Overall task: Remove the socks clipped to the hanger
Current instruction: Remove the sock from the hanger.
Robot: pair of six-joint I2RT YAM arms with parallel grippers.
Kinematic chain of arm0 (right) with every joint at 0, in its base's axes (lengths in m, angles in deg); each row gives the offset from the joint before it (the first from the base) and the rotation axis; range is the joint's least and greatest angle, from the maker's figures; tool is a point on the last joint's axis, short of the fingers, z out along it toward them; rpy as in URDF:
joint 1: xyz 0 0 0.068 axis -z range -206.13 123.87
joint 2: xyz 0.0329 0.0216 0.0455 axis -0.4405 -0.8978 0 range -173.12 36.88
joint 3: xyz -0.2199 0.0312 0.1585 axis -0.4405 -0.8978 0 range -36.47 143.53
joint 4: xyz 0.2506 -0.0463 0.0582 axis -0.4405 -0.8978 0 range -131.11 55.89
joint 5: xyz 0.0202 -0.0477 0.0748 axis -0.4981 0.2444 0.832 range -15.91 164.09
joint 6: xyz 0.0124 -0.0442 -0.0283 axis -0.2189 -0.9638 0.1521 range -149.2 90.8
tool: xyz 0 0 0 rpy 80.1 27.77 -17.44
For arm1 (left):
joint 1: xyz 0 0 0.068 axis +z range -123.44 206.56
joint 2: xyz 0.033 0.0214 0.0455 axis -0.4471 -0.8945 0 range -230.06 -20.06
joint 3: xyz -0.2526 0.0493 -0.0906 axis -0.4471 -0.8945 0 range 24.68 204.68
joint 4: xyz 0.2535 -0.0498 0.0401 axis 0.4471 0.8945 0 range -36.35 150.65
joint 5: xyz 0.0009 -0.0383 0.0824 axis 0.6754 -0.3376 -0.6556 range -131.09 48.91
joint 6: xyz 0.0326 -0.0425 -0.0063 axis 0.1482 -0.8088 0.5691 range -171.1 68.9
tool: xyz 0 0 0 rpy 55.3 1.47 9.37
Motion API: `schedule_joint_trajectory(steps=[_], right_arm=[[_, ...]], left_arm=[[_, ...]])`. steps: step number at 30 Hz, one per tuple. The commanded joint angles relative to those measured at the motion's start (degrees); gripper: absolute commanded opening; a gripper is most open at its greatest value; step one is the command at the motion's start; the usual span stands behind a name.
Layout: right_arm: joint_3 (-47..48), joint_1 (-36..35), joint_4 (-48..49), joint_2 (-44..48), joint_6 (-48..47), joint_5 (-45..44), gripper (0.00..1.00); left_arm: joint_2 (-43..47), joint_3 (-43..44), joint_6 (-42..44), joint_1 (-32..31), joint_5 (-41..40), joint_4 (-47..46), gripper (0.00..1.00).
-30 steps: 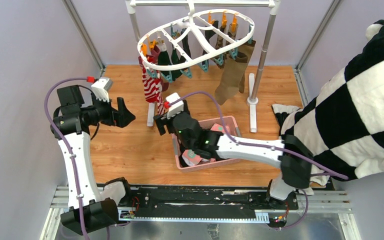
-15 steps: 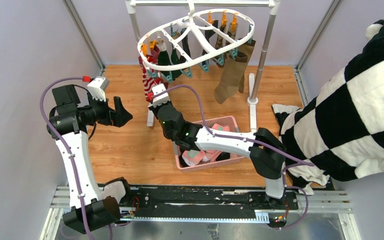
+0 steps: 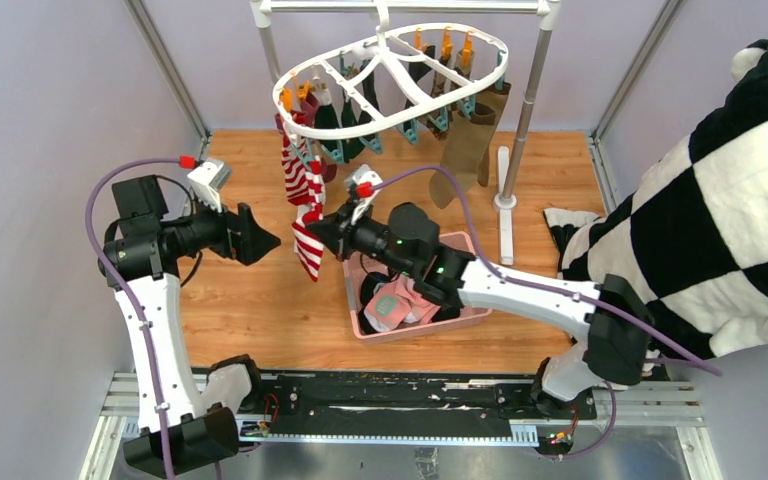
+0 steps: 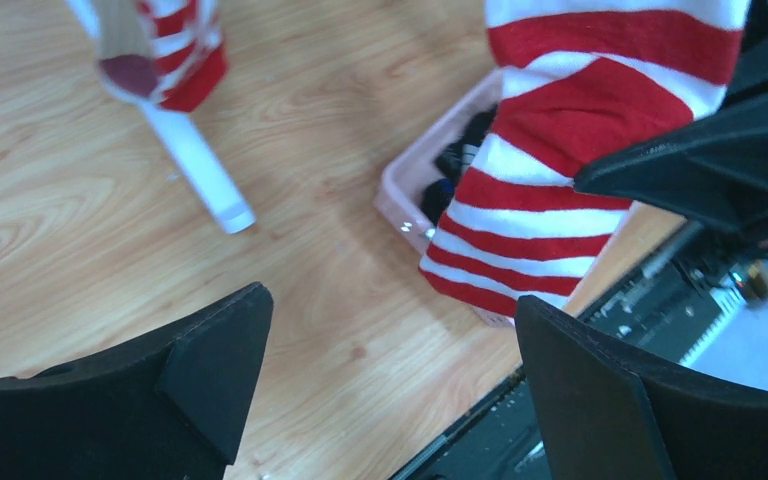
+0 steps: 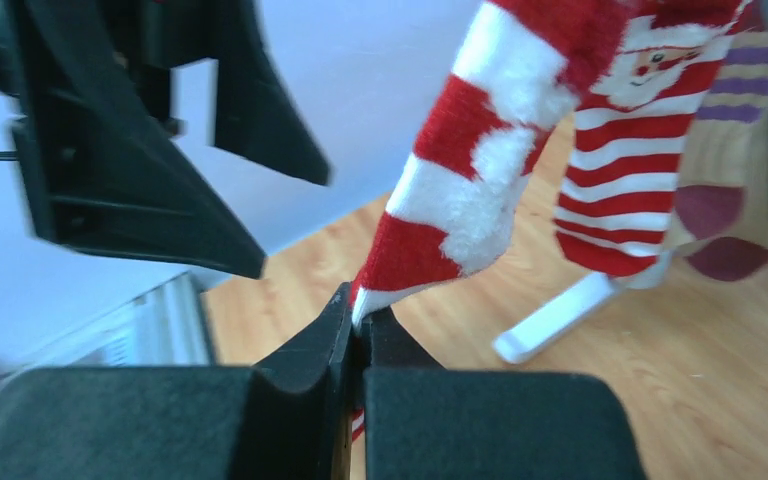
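The right end effector [image 5: 357, 320] is clamped shut on the lower part of a red-white striped sock [image 3: 307, 238], which is drawn sideways and down from the hanger [image 3: 400, 75]. Its top does not appear to be freed from its clip yet. The left end effector [image 3: 257, 236] is held wide apart just beside the sock, gripping nothing. Several loose socks [image 3: 396, 305] are lying in the pink basket [image 3: 457, 243] on the tabletop [image 3: 260, 300]. Many clipped socks [image 3: 360, 115] are left on the hanger, so the task is judged partly done.
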Motion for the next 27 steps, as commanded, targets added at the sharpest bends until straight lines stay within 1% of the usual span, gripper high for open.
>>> schedule_joint_trajectory(steps=[1,6,10,13,17,23,27], right_arm=[[-6.4,3.1,3.3,6.3,12.4,17.5,0.0],[-12.6,6.4,6.7,12.5,19.2,24.2,0.0],[-14.6,8.5,8.3,14.7,23.3,30.3,0.0],[-16.6,10.1,12.4,15.3,28.0,34.3,0.0],[-18.4,11.5,16.9,15.4,32.0,35.9,0.0],[-18.5,11.9,21.0,13.4,32.2,36.9,0.0],[-18.0,11.9,23.6,11.8,32.2,37.0,0.0]], left_arm=[[-0.1,-0.2,0.0,-5.5,5.7,0.9,1.0],[-1.4,1.0,-1.6,-10.3,11.8,1.0,1.0],[-2.8,1.8,-1.2,-14.7,12.7,1.0,1.0],[-4.7,1.9,-0.9,-18.4,12.6,1.0,1.0],[-6.9,2.4,-0.5,-22.9,13.0,1.1,1.0],[-8.8,3.5,0.0,-25.4,14.0,1.1,0.99],[-9.6,2.9,-0.2,-26.6,15.7,1.1,0.94]])
